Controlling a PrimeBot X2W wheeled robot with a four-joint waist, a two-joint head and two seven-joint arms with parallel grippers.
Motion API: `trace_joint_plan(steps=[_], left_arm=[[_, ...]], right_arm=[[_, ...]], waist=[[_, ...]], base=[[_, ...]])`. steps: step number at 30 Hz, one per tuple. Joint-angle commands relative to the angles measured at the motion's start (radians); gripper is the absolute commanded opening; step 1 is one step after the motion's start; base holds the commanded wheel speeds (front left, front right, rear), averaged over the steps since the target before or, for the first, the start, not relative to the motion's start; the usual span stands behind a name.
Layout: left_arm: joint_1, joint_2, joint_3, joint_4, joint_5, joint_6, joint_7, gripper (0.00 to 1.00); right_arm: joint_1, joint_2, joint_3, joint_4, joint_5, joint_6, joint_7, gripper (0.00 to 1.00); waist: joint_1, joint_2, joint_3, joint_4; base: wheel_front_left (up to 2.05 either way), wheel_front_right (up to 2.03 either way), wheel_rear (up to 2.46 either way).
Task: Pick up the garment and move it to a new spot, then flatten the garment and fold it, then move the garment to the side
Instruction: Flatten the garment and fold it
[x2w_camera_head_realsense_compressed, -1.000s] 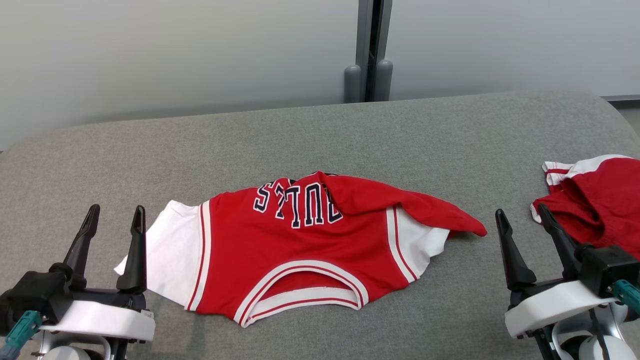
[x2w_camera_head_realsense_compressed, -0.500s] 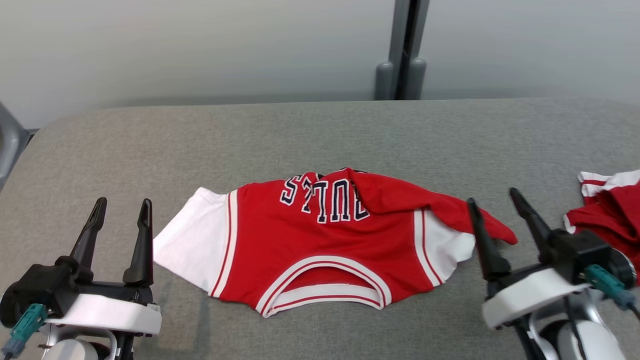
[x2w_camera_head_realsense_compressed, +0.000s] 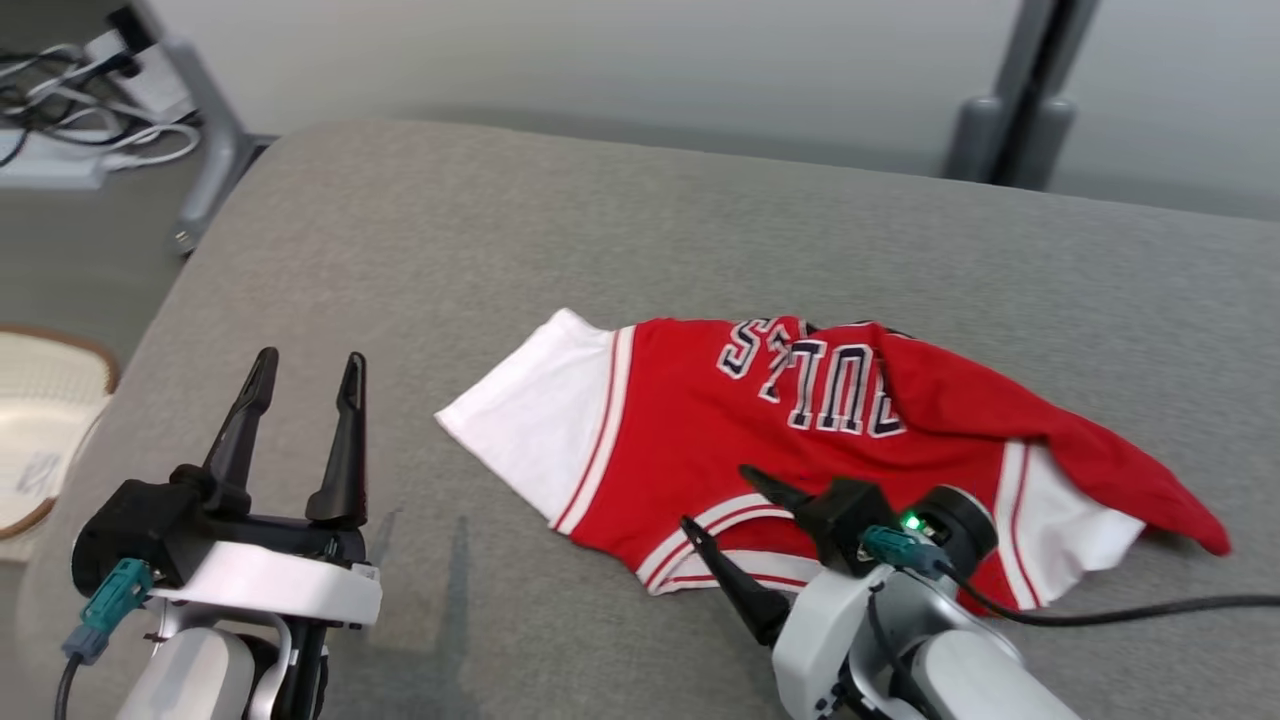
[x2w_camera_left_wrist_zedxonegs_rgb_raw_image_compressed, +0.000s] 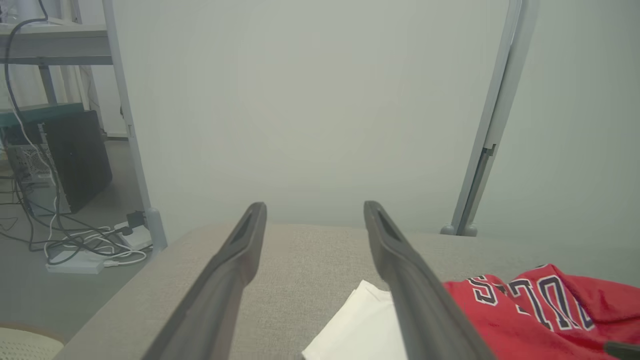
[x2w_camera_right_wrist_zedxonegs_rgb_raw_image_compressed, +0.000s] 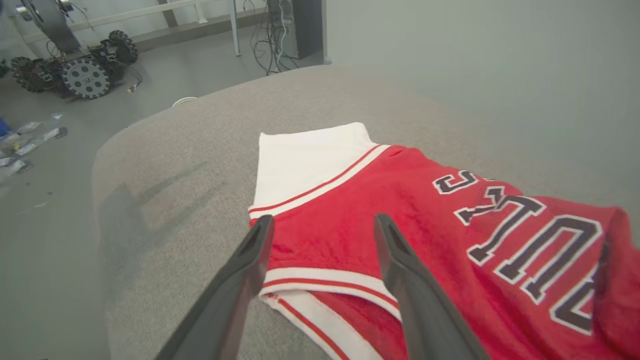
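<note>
The jersey (x2w_camera_head_realsense_compressed: 800, 430) lies on the grey table (x2w_camera_head_realsense_compressed: 480, 220), in front of me and a little to my right. Its long axis runs across my view, from the white sleeve (x2w_camera_head_realsense_compressed: 530, 430) on my left to a red folded-over tip (x2w_camera_head_realsense_compressed: 1180, 510) far right. The lettering reads upside down to me and the collar (x2w_camera_head_realsense_compressed: 700, 560) faces me.

My right gripper (x2w_camera_head_realsense_compressed: 715, 497) sits at that near edge, fingers spread wide and holding nothing, angled away and leftward. In the right wrist view they straddle the collar band. Whether the tips touch cloth I cannot tell.

My left gripper (x2w_camera_head_realsense_compressed: 311, 355) is also wide and empty, over bare table, well apart from the sleeve.

So the right arm is nearer. I judge the pickup falls to it, pinching the red cloth beside the left white sleeve.
</note>
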Motion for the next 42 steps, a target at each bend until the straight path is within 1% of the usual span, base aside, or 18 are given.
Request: trace_joint_plan(steps=[1,5,9,12,17,18,19,20,22,23,28,33,39,40,42], left_arm=[[-0.019,-0.005,-0.001,0.009,0.009,-0.009,-0.004,1.00],[-0.036,-0.033,0.003,0.025,0.019,-0.027,-0.005,1.00],[-0.045,-0.065,0.007,0.037,0.034,-0.053,-0.005,1.00],[-0.054,-0.087,0.014,0.047,0.050,-0.072,-0.005,1.00],[-0.061,-0.114,0.026,0.072,0.074,-0.099,-0.005,1.00],[-0.059,-0.118,0.029,0.076,0.078,-0.104,-0.005,1.00],[-0.060,-0.121,0.033,0.080,0.083,-0.108,-0.005,1.00],[-0.062,-0.125,0.037,0.083,0.088,-0.113,-0.005,1.00],[-0.066,-0.134,0.047,0.089,0.096,-0.121,-0.005,1.00],[-0.069,-0.142,0.058,0.091,0.104,-0.125,-0.005,1.00],[-0.064,-0.152,0.087,0.091,0.124,-0.135,-0.005,1.00],[-0.046,-0.155,0.108,0.088,0.143,-0.140,-0.005,1.00],[-0.035,-0.146,0.130,0.077,0.158,-0.144,-0.005,1.00],[-0.035,-0.146,0.130,0.077,0.158,-0.144,-0.005,1.00],[-0.037,-0.143,0.132,0.075,0.160,-0.145,-0.005,1.00]], right_arm=[[-0.022,-0.012,0.023,0.030,0.013,0.000,0.005,1.00],[-0.074,0.000,0.098,0.131,0.044,0.000,0.005,1.00],[-0.132,0.002,0.153,0.256,0.059,0.000,0.020,1.00],[-0.173,0.012,0.186,0.334,0.068,0.000,0.036,1.00],[-0.219,0.024,0.239,0.453,0.082,0.000,0.075,1.00],[-0.226,0.026,0.239,0.465,0.088,0.000,0.065,0.49],[-0.233,0.029,0.240,0.481,0.090,0.000,0.062,0.15],[-0.240,0.032,0.242,0.493,0.093,0.000,0.064,0.00],[-0.257,0.038,0.235,0.503,0.096,0.000,0.034,0.00],[-0.274,0.043,0.221,0.495,0.098,0.000,0.002,0.00],[-0.305,0.048,0.189,0.411,0.107,0.000,-0.061,0.00],[-0.311,0.048,0.134,0.256,0.107,0.000,-0.089,0.00],[-0.262,0.048,-0.010,0.018,0.114,0.000,-0.101,0.00],[-0.262,0.048,-0.010,0.018,0.114,0.000,-0.101,0.00],[-0.231,0.049,-0.072,-0.065,0.132,0.000,-0.090,0.00]], waist=[[0.0000,-0.0001,0.026,0.069],[0.0000,-0.0001,0.043,0.124],[0.0000,-0.0001,0.061,0.165],[0.0000,-0.0001,0.068,0.184],[0.0000,-0.0001,0.073,0.192],[0.0000,-0.0001,0.073,0.192],[0.0000,-0.0001,0.073,0.192],[0.0000,-0.0001,0.073,0.191],[0.0000,-0.0001,0.073,0.188],[0.0000,-0.0001,0.073,0.183],[0.0000,-0.0001,0.068,0.151],[0.0000,-0.0001,0.053,0.095],[0.0000,-0.0001,0.043,0.005],[0.0000,-0.0001,0.043,0.005],[0.0000,-0.0001,0.044,-0.026]], base=[[0.00,0.00,0.00],[0.00,0.00,0.00],[0.00,0.00,0.00],[0.00,0.00,0.00],[0.00,0.00,0.00],[0.00,0.00,0.00],[0.00,0.00,0.00],[0.00,0.00,0.00],[0.00,0.00,0.00],[0.00,0.00,0.00],[0.00,0.00,0.00],[0.00,0.00,0.00],[0.00,0.00,0.00],[0.00,0.00,0.00],[0.00,0.00,0.00]])
